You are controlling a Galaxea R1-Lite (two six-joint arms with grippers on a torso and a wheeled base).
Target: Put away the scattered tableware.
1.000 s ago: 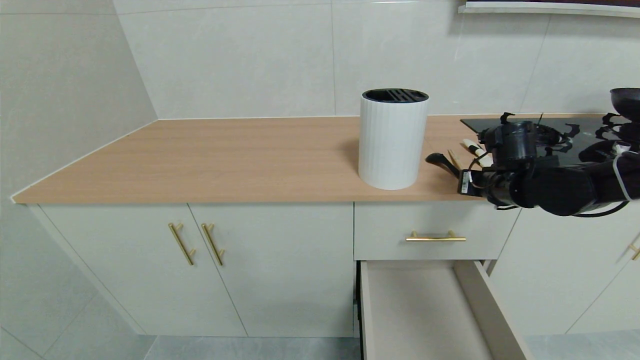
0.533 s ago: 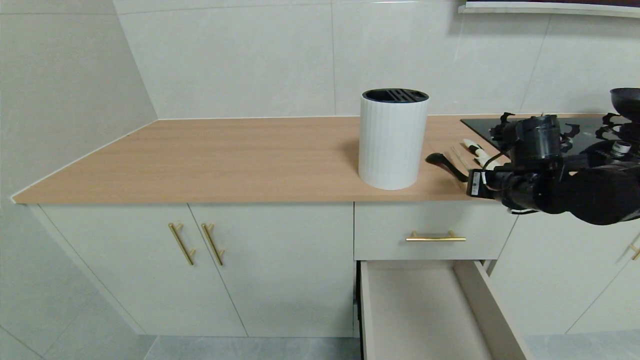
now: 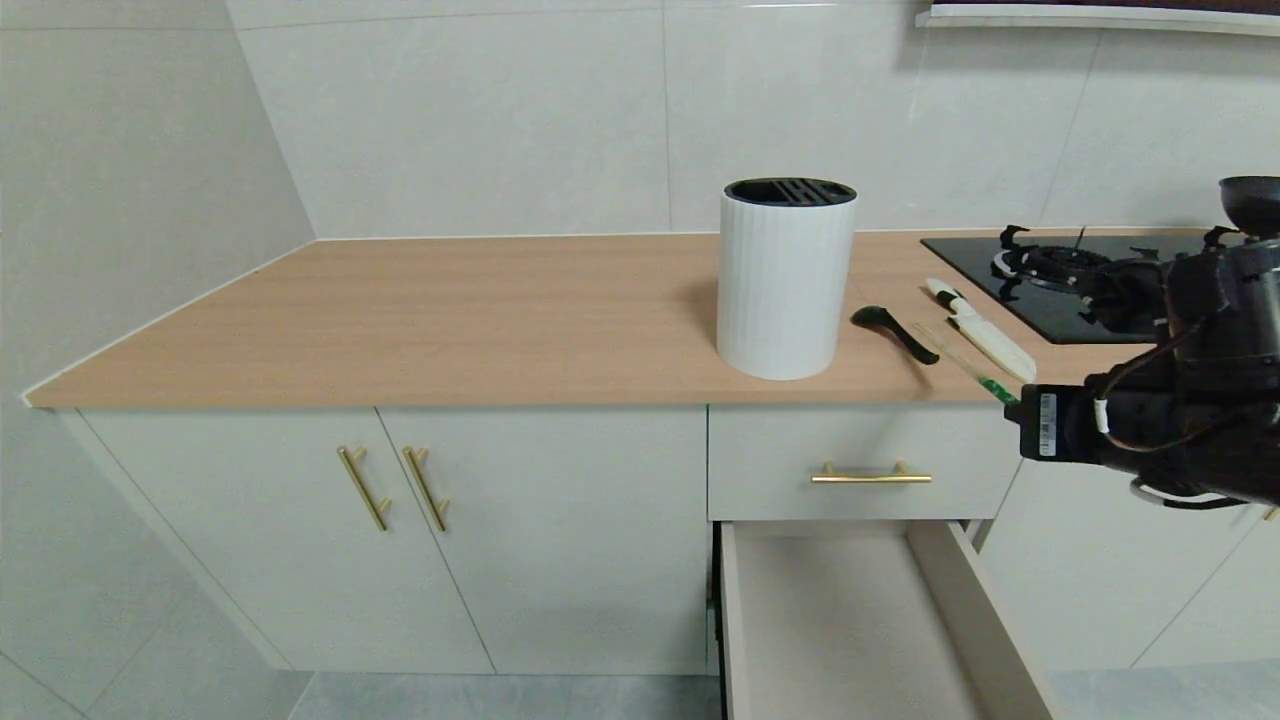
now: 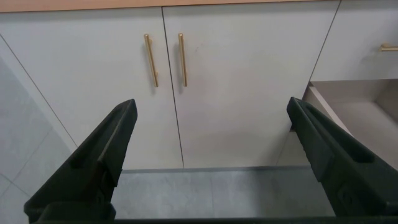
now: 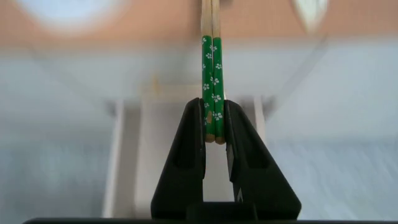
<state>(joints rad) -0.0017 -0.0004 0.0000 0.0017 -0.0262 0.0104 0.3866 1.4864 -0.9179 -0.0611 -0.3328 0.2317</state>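
Note:
My right gripper (image 3: 1016, 406) is at the counter's front edge, right of the white holder (image 3: 787, 278), shut on the green-ended chopsticks (image 3: 968, 366). In the right wrist view the fingers (image 5: 194, 134) pinch the chopsticks (image 5: 211, 81) at their flower-patterned green ends. The sticks slant back over the counter. A black spoon (image 3: 893, 331) and a white-bladed knife (image 3: 982, 322) lie on the wood beside them. The open drawer (image 3: 950, 590) is below. My left gripper (image 4: 211, 155) hangs open, low before the cabinet doors (image 4: 168, 93), holding nothing.
A black gas hob (image 3: 1050, 275) with a dark pot (image 3: 1250, 200) sits at the counter's far right. The shut drawer (image 3: 870, 477) with a gold handle is above the open one. The counter (image 3: 450, 310) left of the holder is bare wood.
My right arm has drawn back to the right and toward the front edge, pulling the chopsticks with it. The knife and hob it covered have come into sight.

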